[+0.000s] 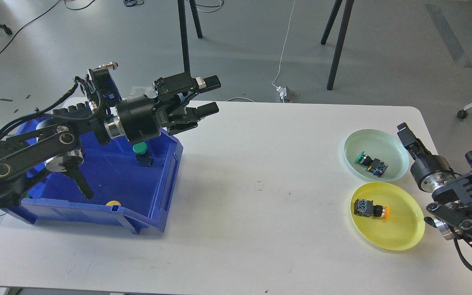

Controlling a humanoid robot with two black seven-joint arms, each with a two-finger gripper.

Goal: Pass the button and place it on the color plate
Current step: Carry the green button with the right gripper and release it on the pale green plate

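Jaws: left gripper (pixel 211 96) spread, empty; right gripper (pixel 404 132) cannot tell
Done: green plate (pixel 395 141), yellow plate (pixel 408 233) each hold a button
Left: green button (pixel 141 152) in blue bin (pixel 162 205)

— What carries everything?
— 1 white table (pixel 236 229) with rounded corners.
— What lies directly on it?
— 3 things: a blue bin (pixel 154 205) at the left, a pale green plate (pixel 400 157) at the right, and a yellow plate (pixel 408 233) just beside it, nearer.
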